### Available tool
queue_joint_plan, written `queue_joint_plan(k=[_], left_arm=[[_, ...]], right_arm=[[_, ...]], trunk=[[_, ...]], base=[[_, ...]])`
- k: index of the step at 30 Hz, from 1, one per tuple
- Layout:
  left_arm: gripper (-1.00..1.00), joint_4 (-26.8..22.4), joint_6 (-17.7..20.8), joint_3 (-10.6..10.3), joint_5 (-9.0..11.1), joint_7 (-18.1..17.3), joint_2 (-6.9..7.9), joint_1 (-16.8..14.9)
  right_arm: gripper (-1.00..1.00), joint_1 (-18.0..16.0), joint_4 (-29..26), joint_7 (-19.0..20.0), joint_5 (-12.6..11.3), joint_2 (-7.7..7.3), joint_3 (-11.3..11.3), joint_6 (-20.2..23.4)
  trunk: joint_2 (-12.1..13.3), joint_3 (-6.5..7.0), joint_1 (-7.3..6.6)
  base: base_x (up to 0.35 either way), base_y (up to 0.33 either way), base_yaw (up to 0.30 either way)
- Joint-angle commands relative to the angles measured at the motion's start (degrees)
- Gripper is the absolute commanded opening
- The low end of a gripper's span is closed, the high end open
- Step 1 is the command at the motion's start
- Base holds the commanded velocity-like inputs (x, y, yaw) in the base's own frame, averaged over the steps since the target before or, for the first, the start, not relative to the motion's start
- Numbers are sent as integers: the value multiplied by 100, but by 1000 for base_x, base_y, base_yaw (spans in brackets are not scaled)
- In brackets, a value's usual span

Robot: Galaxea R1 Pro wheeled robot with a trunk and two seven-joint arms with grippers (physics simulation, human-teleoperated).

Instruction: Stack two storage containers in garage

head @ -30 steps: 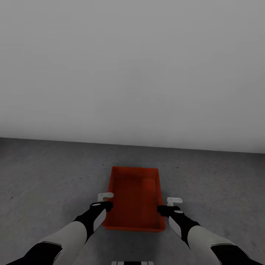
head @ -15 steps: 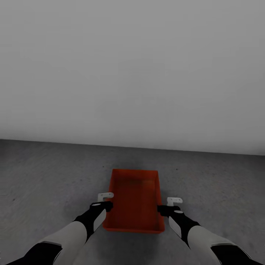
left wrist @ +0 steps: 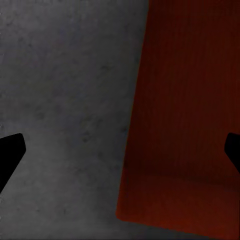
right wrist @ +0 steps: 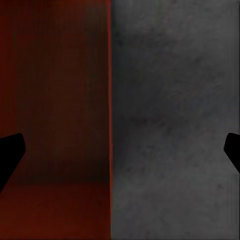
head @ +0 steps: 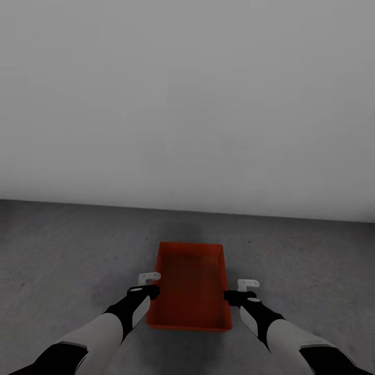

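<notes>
Storage container [head: 191, 285], orange-red, open-top, on the garage's grey concrete floor [head: 67, 250] near a pale wall [head: 187, 104], flanked by left gripper [head: 151, 284] and right gripper [head: 240, 289], jaws spread wide, holding nothing.

Orange-red storage container [head: 190, 286], open top up, on the dark grey concrete floor [head: 67, 250] near the plain pale wall [head: 187, 104]. Left gripper [head: 149, 284] just beside its left wall, right gripper [head: 240, 290] beside the right wall, fingers spread wide.
</notes>
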Motion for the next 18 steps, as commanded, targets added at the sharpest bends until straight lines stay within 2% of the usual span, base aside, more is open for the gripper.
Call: queue_joint_plan(k=[1, 18], left_arm=[[100, -12, 32, -49, 57, 34, 2, 0], [100, -19, 32, -49, 57, 39, 2, 0]], right_arm=[[100, -2, -2, -17, -38, -2, 17, -6], [100, -2, -4, -15, -38, -6, 17, -12]], trunk=[[40, 15, -23], [722, 320, -397]], base=[[0, 0, 0], [0, 0, 0]])
